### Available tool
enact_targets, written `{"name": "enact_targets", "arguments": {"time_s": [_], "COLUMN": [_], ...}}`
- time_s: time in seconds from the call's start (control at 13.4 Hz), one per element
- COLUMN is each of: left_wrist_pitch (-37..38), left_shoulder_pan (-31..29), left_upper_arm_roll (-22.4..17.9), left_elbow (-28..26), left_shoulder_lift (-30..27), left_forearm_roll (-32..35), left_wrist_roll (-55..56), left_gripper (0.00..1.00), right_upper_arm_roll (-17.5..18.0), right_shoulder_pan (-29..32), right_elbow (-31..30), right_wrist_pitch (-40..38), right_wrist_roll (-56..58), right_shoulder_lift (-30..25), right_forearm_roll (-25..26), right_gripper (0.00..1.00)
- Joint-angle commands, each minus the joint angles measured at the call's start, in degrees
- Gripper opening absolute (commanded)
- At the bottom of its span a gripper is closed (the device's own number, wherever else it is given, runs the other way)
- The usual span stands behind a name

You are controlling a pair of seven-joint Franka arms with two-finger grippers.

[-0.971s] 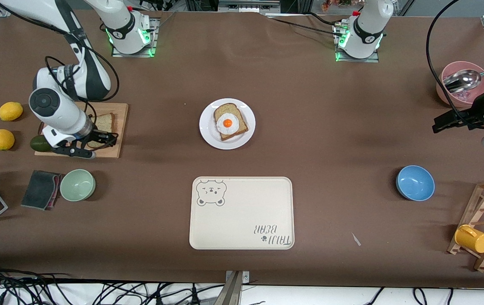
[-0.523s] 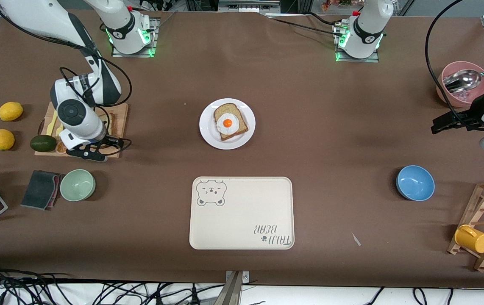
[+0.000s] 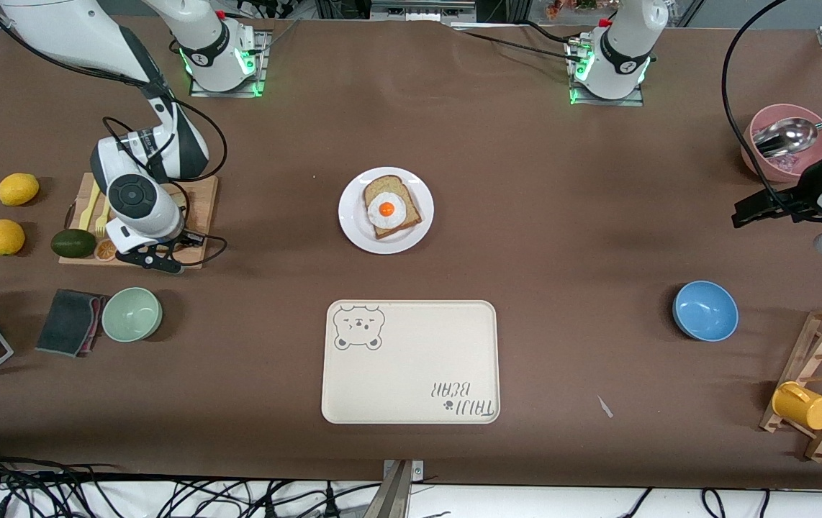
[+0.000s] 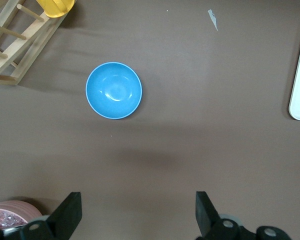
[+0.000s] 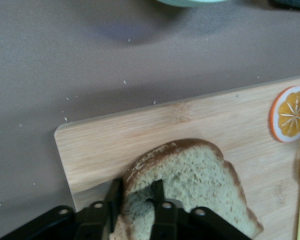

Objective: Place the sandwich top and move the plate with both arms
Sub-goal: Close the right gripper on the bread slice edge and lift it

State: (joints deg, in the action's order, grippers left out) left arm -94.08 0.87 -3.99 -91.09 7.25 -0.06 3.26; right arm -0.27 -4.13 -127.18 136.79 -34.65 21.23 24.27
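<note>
The sandwich top (image 5: pixel 200 172), a light wholemeal slice with a darker crust, lies on the wooden cutting board (image 5: pixel 140 130) at the right arm's end of the table. My right gripper (image 5: pixel 136 187) is closing on its crust edge, one finger on each face. In the front view the right gripper (image 3: pixel 159 253) sits low over the board and the arm hides the slice. The white plate (image 3: pixel 353 230) stands mid-table with a darker slice bearing a fried egg (image 3: pixel 386 208). My left gripper (image 3: pixel 749 212) waits open over bare table near the pink bowl, and in its wrist view the left gripper (image 4: pixel 137 202) holds nothing.
On the board are an orange slice (image 3: pixel 105 250) and yellow cutlery; an avocado (image 3: pixel 73 243) and two lemons lie beside it. A green bowl (image 3: pixel 132 314), cream bear tray (image 3: pixel 411 374) and blue bowl (image 3: pixel 705 310) stand nearer the camera. A pink bowl (image 3: pixel 821 155) holds a scoop.
My right arm has come down toward the board, and its jaws have gone from open to closing on the bread slice. The left arm has not moved.
</note>
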Motion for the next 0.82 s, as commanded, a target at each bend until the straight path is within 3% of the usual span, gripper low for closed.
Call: {"name": "enact_targets", "arguments": {"time_s": [0.0, 0.37, 0.6, 0.75], "left_wrist_pitch": [0.9, 0.9, 0.9, 0.9], "left_shoulder_pan": [0.4, 0.4, 0.5, 0.5], "left_upper_arm_roll": [-0.1, -0.1, -0.1, -0.1], "left_elbow": [1.0, 1.0, 1.0, 1.0], "left_shoulder_lift": [0.3, 0.3, 0.3, 0.3], "left_forearm_roll": [-1.1, -1.2, -1.2, -1.2], "left_wrist_roll": [0.5, 0.5, 0.5, 0.5], "left_gripper": [1.0, 1.0, 1.0, 1.0], "right_upper_arm_roll": [0.0, 0.4, 4.6, 5.0], "right_shoulder_pan": [0.1, 0.1, -0.6, -2.5], "right_elbow": [0.6, 5.5, 14.0, 20.4], "right_wrist_pitch": [-2.5, -9.9, -22.1, -29.4], "right_wrist_roll": [-1.5, -0.2, -1.4, -1.2], "right_shoulder_lift": [0.1, -0.1, 0.1, 1.1], "right_forearm_roll": [1.1, 1.0, 0.5, -1.7], "right_gripper": [0.01, 0.0, 0.0, 0.0]}}
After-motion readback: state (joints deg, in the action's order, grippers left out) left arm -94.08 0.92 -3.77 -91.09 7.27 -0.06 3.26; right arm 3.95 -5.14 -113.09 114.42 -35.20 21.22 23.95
